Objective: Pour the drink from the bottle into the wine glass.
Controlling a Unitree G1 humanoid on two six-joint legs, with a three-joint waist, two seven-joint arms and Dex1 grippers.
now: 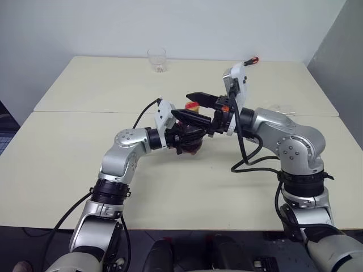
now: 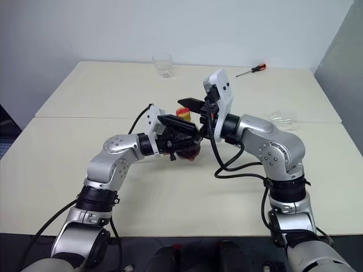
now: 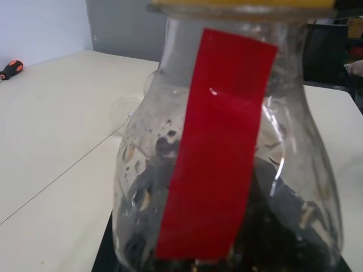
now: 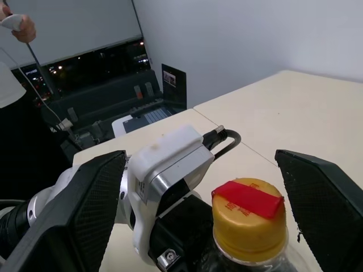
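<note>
1. Centrally, the left gripper (image 1: 190, 127) was clamped on the bottle (image 1: 193, 141), holding it above the table (image 1: 68, 141) near the middle of the scene, its fingers pointing toward three o'clock.
2. Dark drink (image 3: 283, 221) lay in the lower part of the bottle; a red label strip (image 3: 218, 141) ran down its clear wall.
3. Its yellow-orange cap (image 4: 249, 218), still on and crossed by a red tape piece (image 4: 248, 198), sat between the spread fingers (image 4: 93, 209) of the right gripper (image 4: 204, 204), which touched nothing.
4. From the bottle, the right gripper's arm came in from three o'clock.
5. A clear tumbler (image 1: 157, 59) stood at eleven o'clock from the bottle, well apart, near the table's far edge.
6. An orange-handled screwdriver (image 2: 251, 70) lay at about one o'clock, also near the far edge.
7. A clear glass object (image 2: 283, 119), possibly the wine glass, lay at three o'clock, beyond the right arm; its form could not be made out.
8. A person's hand (image 4: 22, 28) showed in the right wrist view, away from the table.
</note>
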